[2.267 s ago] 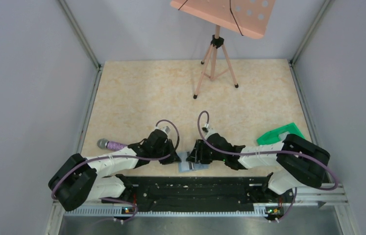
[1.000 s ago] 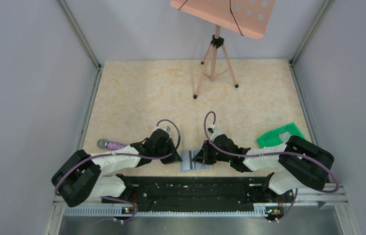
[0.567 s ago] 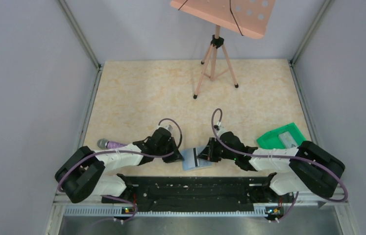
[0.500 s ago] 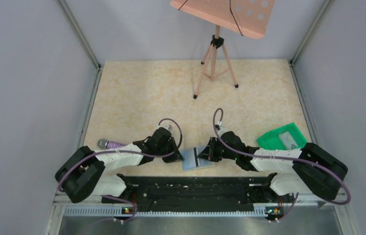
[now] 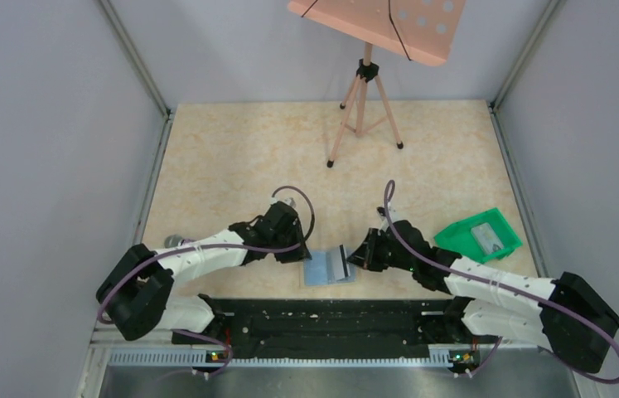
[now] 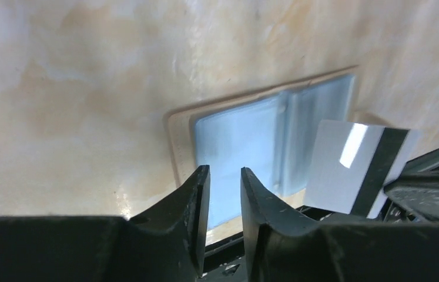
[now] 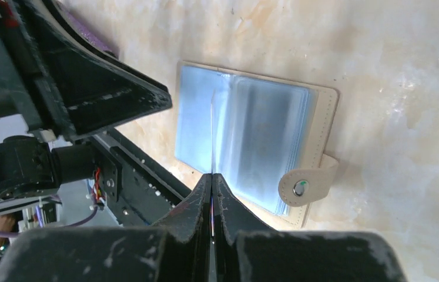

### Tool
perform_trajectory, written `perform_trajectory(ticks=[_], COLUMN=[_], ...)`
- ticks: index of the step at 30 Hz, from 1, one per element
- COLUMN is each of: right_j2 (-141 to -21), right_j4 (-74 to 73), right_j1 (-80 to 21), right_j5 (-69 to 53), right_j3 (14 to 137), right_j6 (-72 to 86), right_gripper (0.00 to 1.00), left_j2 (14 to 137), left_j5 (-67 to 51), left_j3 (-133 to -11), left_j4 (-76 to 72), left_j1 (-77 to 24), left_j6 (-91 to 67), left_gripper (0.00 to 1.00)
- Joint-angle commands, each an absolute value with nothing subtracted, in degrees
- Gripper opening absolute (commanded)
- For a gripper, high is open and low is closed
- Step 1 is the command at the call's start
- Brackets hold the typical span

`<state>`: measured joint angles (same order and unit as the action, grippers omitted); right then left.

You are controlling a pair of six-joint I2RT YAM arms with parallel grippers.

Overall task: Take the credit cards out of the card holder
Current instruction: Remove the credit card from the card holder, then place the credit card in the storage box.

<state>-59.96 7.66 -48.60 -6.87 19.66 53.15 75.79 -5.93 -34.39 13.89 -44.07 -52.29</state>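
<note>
The card holder (image 5: pixel 326 269) lies open near the table's front edge, with two light-blue panels up and a beige rim. It also shows in the left wrist view (image 6: pixel 246 144) and in the right wrist view (image 7: pixel 264 138), with its snap tab to the right. My right gripper (image 5: pixel 355 256) (image 7: pixel 211 175) is shut on a silver credit card (image 5: pixel 341 253) (image 6: pixel 346 164) with a black stripe. It holds the card on edge just above the holder's right panel, clear of the pockets. My left gripper (image 5: pixel 299 255) (image 6: pixel 225 170) hovers over the left panel, its jaws a narrow gap apart with nothing between them.
A green tray (image 5: pixel 455 230) at the right holds another silver card (image 5: pixel 490 238). A purple microphone (image 5: pixel 175 241) lies mostly hidden behind the left arm. A tripod stand (image 5: pixel 364 108) with a pink board is at the back. The black base rail runs just in front of the holder.
My right gripper has drawn a card out of the holder and moved right with it. The holder now lies fully open. My left gripper has shifted slightly back and up.
</note>
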Motion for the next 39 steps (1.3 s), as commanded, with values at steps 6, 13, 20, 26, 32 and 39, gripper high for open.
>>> perform_trajectory(ticks=[6,13,20,26,32,39], right_j2=[-53.56,-51.83,-49.34,-48.73,-47.29,-46.25], right_j4=[-1.56,-4.33,-8.71,-9.01,-7.81,-7.4], right_j1=[-47.73,-47.18,-46.67,-46.71,-46.59,-46.64], right_j5=[-1.99,1.25,5.15,6.59,5.79,5.51], right_j3=[25.63,29.26,33.49,34.13,32.25,30.87], right_j6=[57.59,63.64,68.87,70.23,71.55,72.3], right_gripper=[0.0,0.0,0.0,0.0,0.0,0.0], left_j2=[68.37,60.05,52.41,55.9,62.07,68.99], left_j5=[-3.84,2.11,2.29,4.83,11.65,17.82], left_j3=[-41.6,-34.89,-25.8,-25.68,-26.86,-27.63], left_j4=[12.35,-3.54,-19.05,-22.42,-29.5,-33.97], left_j1=[-45.01,-49.76,-59.38,-65.68,-67.71,-70.8], left_j6=[-37.93,-18.98,5.45,18.19,21.75,26.46], left_gripper=[0.52,0.56,0.59,0.61,0.63,0.63])
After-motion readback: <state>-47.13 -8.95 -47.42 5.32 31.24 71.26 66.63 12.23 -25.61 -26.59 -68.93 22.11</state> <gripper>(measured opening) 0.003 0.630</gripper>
